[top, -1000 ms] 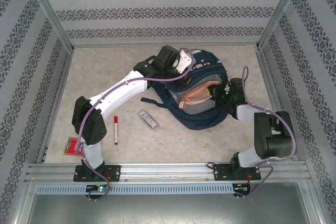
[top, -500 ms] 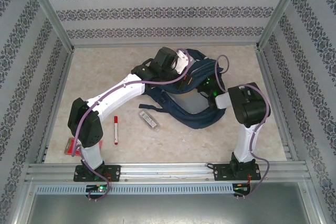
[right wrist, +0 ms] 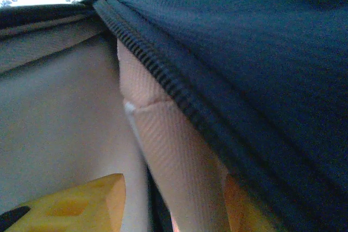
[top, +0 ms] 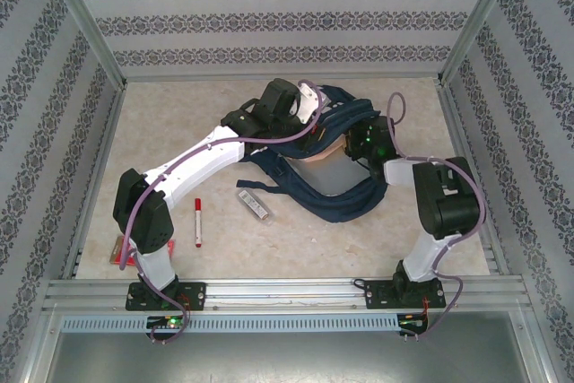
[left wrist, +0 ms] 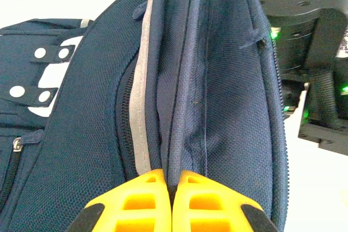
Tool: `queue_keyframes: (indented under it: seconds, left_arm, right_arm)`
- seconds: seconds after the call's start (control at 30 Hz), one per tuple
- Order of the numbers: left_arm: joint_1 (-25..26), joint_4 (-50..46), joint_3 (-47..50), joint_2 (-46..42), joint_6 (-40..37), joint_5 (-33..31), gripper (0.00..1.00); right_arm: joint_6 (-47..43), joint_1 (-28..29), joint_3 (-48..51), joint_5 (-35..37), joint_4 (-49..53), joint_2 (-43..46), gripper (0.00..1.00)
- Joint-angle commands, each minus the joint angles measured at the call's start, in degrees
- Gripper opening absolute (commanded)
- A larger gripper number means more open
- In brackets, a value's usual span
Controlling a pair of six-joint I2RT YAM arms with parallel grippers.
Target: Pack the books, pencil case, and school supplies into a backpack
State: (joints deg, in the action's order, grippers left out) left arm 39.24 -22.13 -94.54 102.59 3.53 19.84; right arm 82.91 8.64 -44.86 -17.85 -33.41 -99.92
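Backpack (top: 345, 195), navy, centre-far on surface. Left gripper (left wrist: 172, 180) clamped tight on its zip-edge flap. Right gripper (right wrist: 174, 186) straddling peach lining at the mouth, jaws opening. Pencil case (top: 254, 205) near-left of backpack, long axis far-left to near-right, nearer left arm.

Bright, even overhead light, soft shadows; wrist views close, the right one blurred.
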Motion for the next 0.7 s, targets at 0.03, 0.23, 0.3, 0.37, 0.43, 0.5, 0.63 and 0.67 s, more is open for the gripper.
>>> queue_keyframes:
  seconds: [0.03, 0.23, 0.3, 0.37, 0.43, 0.5, 0.63, 0.67]
  left_arm:
    - [-0.7, 7.5, -0.7, -3.5, 0.6, 0.5, 0.00]
    - [-0.7, 7.5, -0.5, -3.4, 0.6, 0.6, 0.00]
    - [-0.8, 7.5, -0.4, -3.4, 0.7, 0.6, 0.00]
    - [-0.7, 7.4, -0.4, -3.2, 0.9, 0.9, 0.00]
    - [-0.8, 7.6, -0.4, -3.3, 1.1, 1.0, 0.00]
    - [-0.8, 7.7, -0.4, -3.2, 1.5, 1.2, 0.00]
    - [-0.7, 7.6, -0.8, -3.3, 1.5, 1.5, 0.00]
    - [-0.7, 7.5, -0.9, -3.2, 1.5, 1.6, 0.00]
  right_arm:
    - [-3.6, -1.0, 2.5, -4.1, 6.3, 5.1, 0.51]
    - [-4.9, -0.5, 5.9, -5.7, 10.9, 9.3, 0.51]
    - [-4.9, 0.1, 7.0, -5.6, 11.2, 10.0, 0.50]
    - [-5.2, 0.8, 7.6, -5.1, 11.5, 10.3, 0.50]
    - [-5.4, 1.4, 7.6, -4.9, 11.0, 9.4, 0.48]
    - [-5.4, 1.6, 7.0, -4.6, 10.4, 7.9, 0.48]
    - [-5.7, 2.2, 5.6, -3.4, 9.4, 5.2, 0.49]
    - [-5.7, 2.4, 5.4, -3.3, 8.4, 4.4, 0.46]
